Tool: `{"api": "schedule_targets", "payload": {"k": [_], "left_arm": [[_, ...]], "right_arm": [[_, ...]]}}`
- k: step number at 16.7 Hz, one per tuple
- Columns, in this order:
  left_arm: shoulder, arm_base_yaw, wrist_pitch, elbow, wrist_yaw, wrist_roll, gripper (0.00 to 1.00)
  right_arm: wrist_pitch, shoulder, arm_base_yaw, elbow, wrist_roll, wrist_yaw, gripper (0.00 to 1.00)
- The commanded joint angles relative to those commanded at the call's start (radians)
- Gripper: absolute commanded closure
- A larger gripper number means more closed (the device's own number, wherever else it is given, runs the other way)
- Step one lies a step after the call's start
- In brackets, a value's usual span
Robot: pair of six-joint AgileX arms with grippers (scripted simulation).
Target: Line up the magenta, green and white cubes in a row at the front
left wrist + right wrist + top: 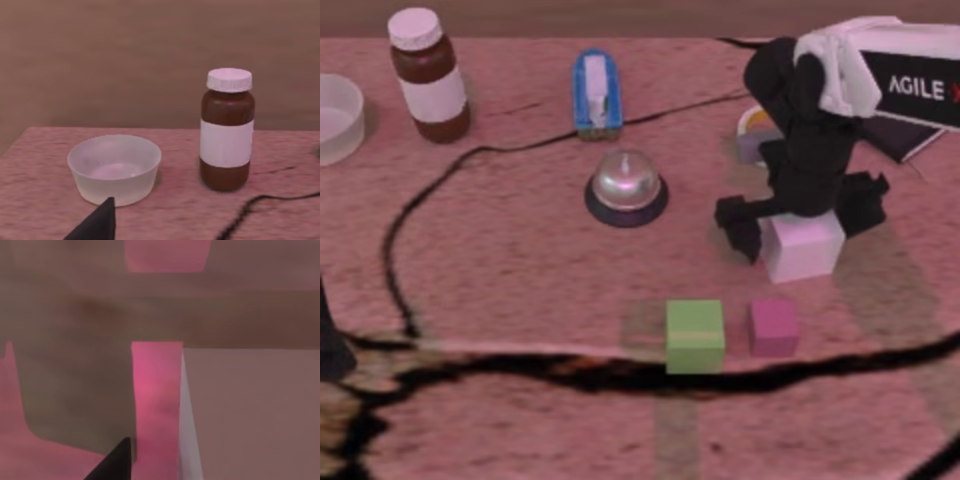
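Right gripper (802,222) straddles the white cube (804,248), fingers spread wide, gripping nothing (green cube (695,335) and magenta cube (774,326) side by side in front); left arm parked at the table's left edge.

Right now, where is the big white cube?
In the top view the white cube sits right of centre, between the fingers of the right claw, just behind the magenta cube and right of the bell.
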Motion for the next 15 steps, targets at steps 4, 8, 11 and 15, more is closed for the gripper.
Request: {"api": "schedule_targets", "payload": {"k": [4, 8, 11, 15], "left_arm": [[0.0, 0.0, 0.0, 0.0, 0.0, 0.0, 0.0], [0.0, 0.0, 0.0, 0.0, 0.0, 0.0, 0.0], [0.0, 0.0, 0.0, 0.0, 0.0, 0.0, 0.0], [0.0, 0.0, 0.0, 0.0, 0.0, 0.0, 0.0]], "right_arm": [[0.0, 0.0, 0.0, 0.0, 0.0, 0.0, 0.6], [0.0, 0.0, 0.0, 0.0, 0.0, 0.0, 0.9], [0.0, 0.0, 0.0, 0.0, 0.0, 0.0, 1.0], [0.0, 0.0, 0.0, 0.0, 0.0, 0.0, 1.0]]}}
